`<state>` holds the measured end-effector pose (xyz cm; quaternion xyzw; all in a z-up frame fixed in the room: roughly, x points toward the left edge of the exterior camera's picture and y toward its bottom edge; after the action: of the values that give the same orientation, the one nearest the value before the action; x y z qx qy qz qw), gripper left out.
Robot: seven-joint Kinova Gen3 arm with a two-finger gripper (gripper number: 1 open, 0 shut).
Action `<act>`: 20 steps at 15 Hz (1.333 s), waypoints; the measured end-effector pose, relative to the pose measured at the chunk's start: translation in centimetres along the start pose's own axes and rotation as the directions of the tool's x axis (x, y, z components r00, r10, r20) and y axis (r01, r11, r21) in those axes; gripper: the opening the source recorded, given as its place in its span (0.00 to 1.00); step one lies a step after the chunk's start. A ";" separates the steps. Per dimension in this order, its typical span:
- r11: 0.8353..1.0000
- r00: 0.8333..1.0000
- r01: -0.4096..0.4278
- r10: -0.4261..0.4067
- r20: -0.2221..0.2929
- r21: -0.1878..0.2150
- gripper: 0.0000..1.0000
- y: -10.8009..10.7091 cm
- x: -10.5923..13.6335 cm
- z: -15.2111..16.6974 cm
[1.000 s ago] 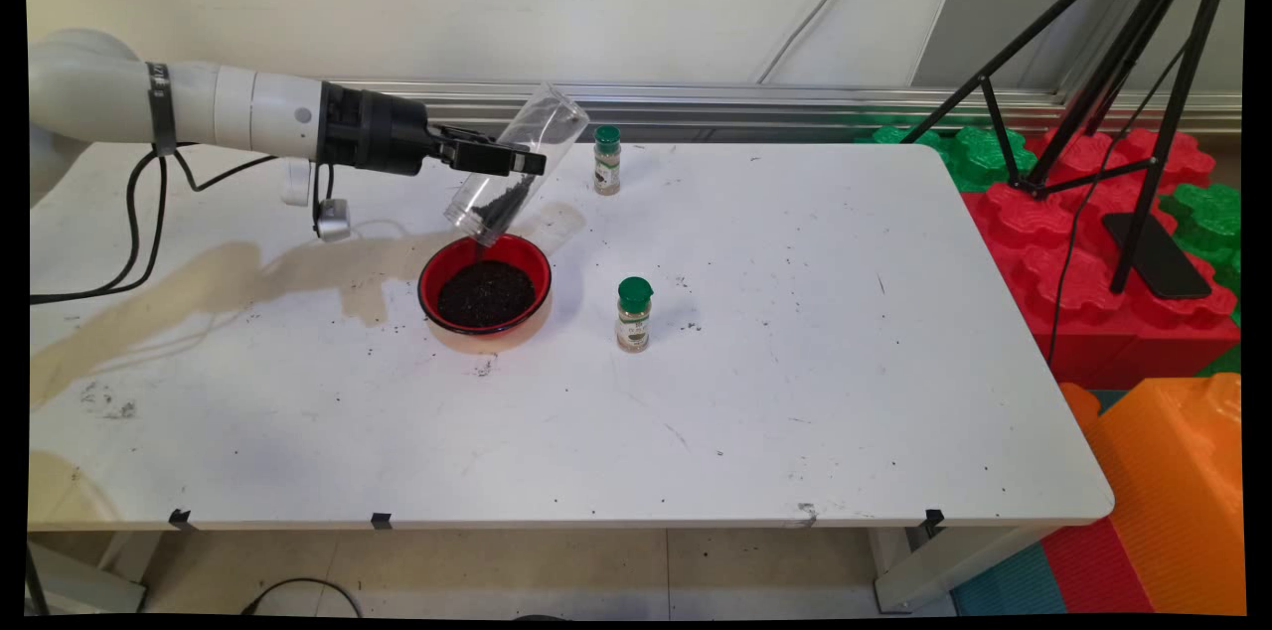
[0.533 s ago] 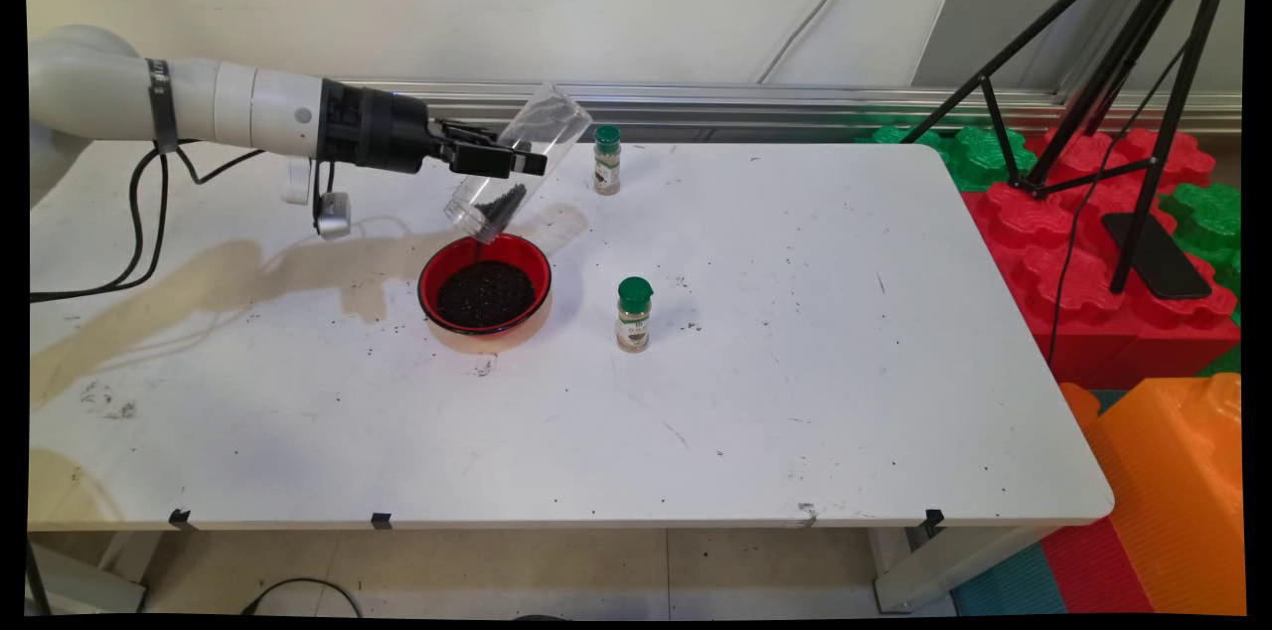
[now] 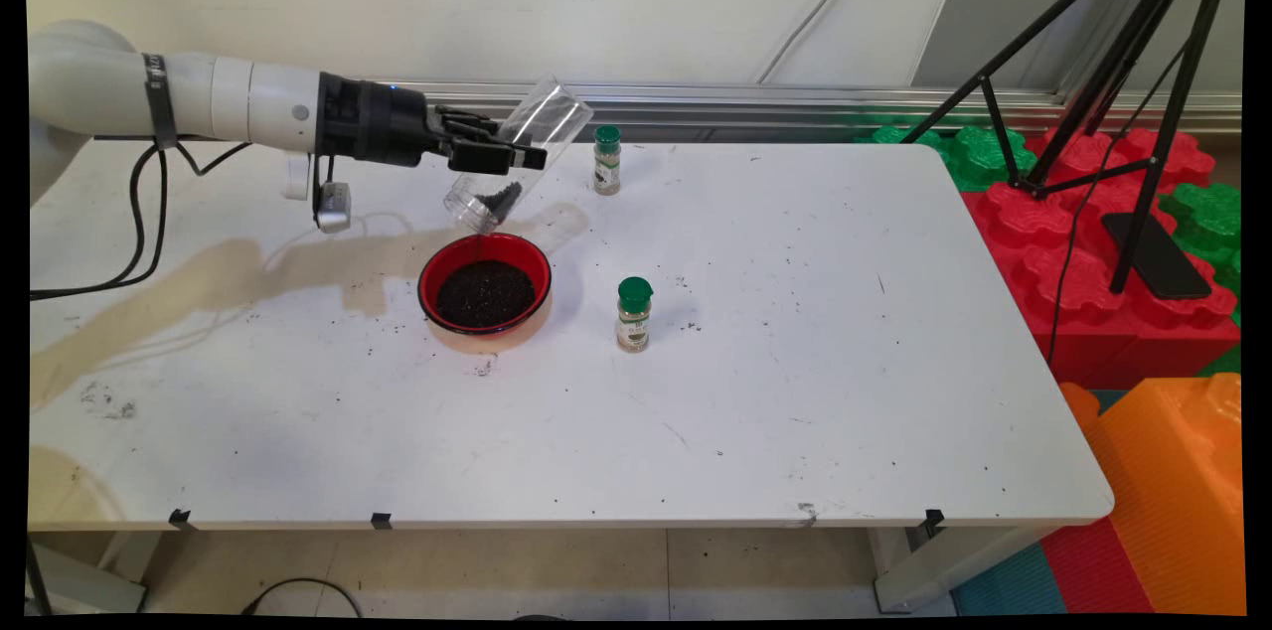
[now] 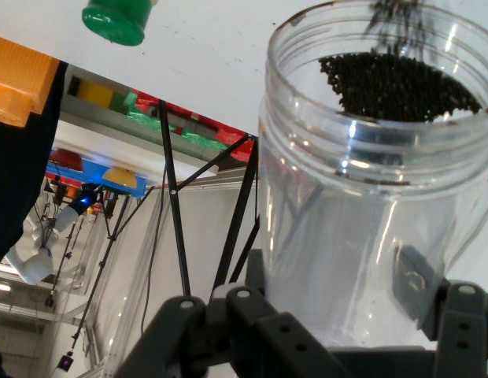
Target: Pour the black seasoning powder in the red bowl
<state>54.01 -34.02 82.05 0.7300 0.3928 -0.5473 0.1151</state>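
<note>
Main view, near edge: white surface [image 3: 795, 392] speckled with dark crumbs, strips of black tape along the front lip
Nearer jar: small green-capped spice jar [image 3: 633, 314] upright, just right of the bowl, apart from it
Bowl: red bowl [image 3: 485, 290] holding a heap of dark granules, left of centre on the surface
Tool: black tool [image 3: 497, 155] reaching in from the left, level with the surface, clenched on the clear plastic jar [image 3: 517, 156] across its middle
Held jar: tilted, open mouth down and to the left, closed base up and to the right; long axis slanting steeply; a small clump of dark granules [image 3: 494, 201] gathered near the mouth
Key relation: jar mouth above the far rim of the bowl, clear of it, not touching; bowl lying below and slightly nearer than the tool
Hand view: clear plastic jar [image 4: 370, 197] filling the right half, dark granules [image 4: 397, 87] piled at the mouth, black fingers [image 4: 456, 323] pressed against its sides at the bottom edge
Farther jar: second green-capped spice jar [image 3: 606, 159] upright near the back edge, just right of the held jar
Beyond the surface: black tripod [image 3: 1113, 64] over red and green foam blocks [image 3: 1093, 242] at right, pale wall behind
</note>
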 end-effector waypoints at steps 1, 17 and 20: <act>1.000 1.000 -0.006 0.006 0.002 0.001 0.00 0.0 0.0 0.0; 0.999 0.998 -0.014 0.011 0.065 0.044 0.00 -1.2 -0.7 -1.2; 0.999 0.997 -0.003 -0.001 0.083 0.052 0.00 -1.3 -0.8 -1.5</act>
<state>54.05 -32.61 83.67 0.7096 0.3730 -0.5871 0.1126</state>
